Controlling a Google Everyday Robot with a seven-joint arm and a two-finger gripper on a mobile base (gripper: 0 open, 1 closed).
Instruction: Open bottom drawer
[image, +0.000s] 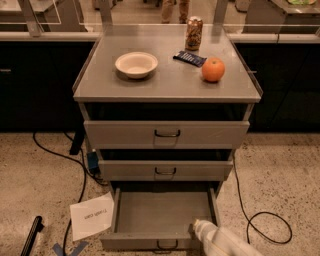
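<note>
The bottom drawer (165, 212) of the grey metal cabinet stands pulled out, its empty inside showing. Its narrow front carries a small dark wire handle (167, 245) at the lower edge of the view. My gripper (196, 228) comes in from the lower right on a white arm (227, 243). Its tip sits at the front right corner of the open drawer, just behind the drawer front. The middle drawer (165, 170) and the top drawer (166, 133) stand less far out.
A cream bowl (136, 64), a can (193, 33), a dark wrapper (189, 58) and an orange (213, 69) lie on the cabinet top (165, 82). A paper sheet (91, 216) and cables (265, 220) lie on the speckled floor beside the cabinet.
</note>
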